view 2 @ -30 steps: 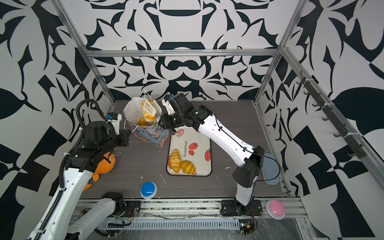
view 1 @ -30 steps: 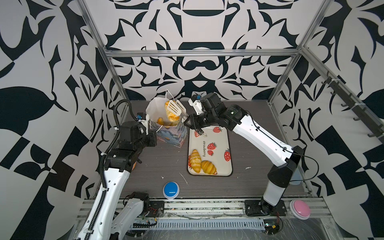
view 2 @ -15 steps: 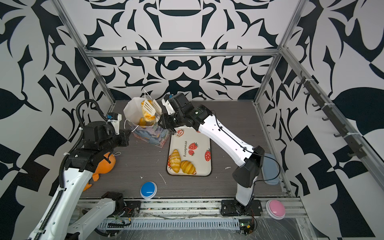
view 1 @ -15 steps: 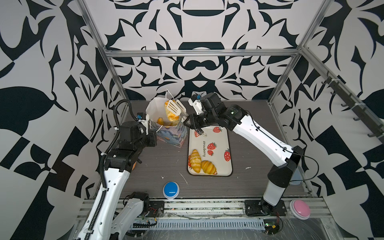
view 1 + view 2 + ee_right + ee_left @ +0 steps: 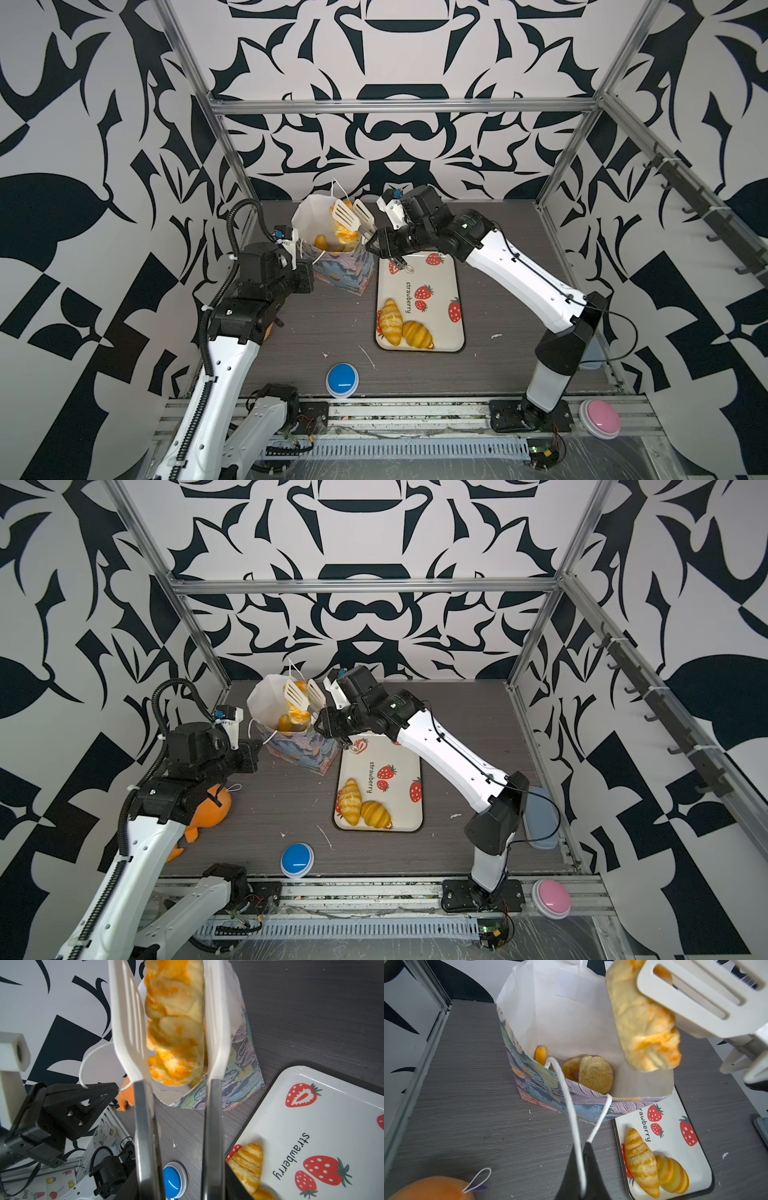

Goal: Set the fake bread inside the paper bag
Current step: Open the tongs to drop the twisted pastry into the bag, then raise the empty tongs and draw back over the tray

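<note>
Two croissants on tray, one bag

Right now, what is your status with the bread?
Left gripper shut on cord handle. Right gripper holds tongs, plaited pastry over paper bag mouth. Two croissants on tray. Nothing blocks the mouth.

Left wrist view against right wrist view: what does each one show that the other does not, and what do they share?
Only the left wrist view: a ring doughnut and round bun inside the paper bag. Only the right wrist view: the blue button. Both: the plaited pastry between the blades of the tongs over the bag, and the strawberry tray.
</note>
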Available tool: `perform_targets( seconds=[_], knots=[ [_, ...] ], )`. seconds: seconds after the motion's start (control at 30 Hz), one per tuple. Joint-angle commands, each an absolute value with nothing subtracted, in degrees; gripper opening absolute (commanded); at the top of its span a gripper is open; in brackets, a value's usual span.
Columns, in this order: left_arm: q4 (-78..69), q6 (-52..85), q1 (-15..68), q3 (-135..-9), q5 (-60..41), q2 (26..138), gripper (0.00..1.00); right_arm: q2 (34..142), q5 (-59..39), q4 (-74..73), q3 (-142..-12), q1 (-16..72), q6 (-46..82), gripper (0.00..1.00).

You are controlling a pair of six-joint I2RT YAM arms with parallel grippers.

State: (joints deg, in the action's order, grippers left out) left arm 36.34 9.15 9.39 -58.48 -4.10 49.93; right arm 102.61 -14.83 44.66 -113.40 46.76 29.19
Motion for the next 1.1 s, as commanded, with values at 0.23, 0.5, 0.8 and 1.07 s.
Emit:
perform_targets(
  seconds=[0.23,0.5,0.8,1.07],
  knots=[
    [37.2,9.1,9.4,-57.4,-4.5,49.3,0.05,102.0,-15.4,41.6,-116.9,47.1,28.6,0.49],
    [37.3,9.1,9.5,-57.4,-4.4,49.4,0.05,98.5,-14.3,42.6,-115.9,47.1,28.1,0.48],
    [37.3,9.1,9.4,-57.5,-4.3,49.5,0.05,91.6,-12.0,42.9,-110.3,47.1,27.6,0.48],
    [37.3,9.1,9.4,-57.5,-4.2,49.5,0.05,86.4,-8.9,44.8,-104.2,47.0,26.2,0.48]
  ],
)
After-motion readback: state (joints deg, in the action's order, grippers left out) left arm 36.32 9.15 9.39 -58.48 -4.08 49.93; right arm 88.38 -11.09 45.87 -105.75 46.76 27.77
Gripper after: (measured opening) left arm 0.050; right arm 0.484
